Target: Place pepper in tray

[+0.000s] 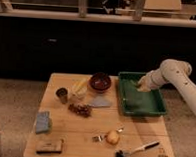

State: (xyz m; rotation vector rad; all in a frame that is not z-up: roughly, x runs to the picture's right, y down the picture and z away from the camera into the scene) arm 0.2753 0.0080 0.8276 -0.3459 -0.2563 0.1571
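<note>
The large dark-green tray (142, 103) sits on the right side of the wooden table. My arm reaches in from the right. My gripper (141, 84) hangs well above the tray, about midway between its left and right sides. I cannot make out the pepper. It is either hidden at the gripper or lost against the green tray floor.
A dark red bowl (100, 82) stands just left of the tray. Left of it are a yellow item (80, 87), a small cup (62, 95), a grey cloth (101, 101) and a dark cluster (80, 109). Nearer lie a blue sponge (42, 121), a brown block (50, 146), a yellow round fruit (112, 137) and a brush (137, 149).
</note>
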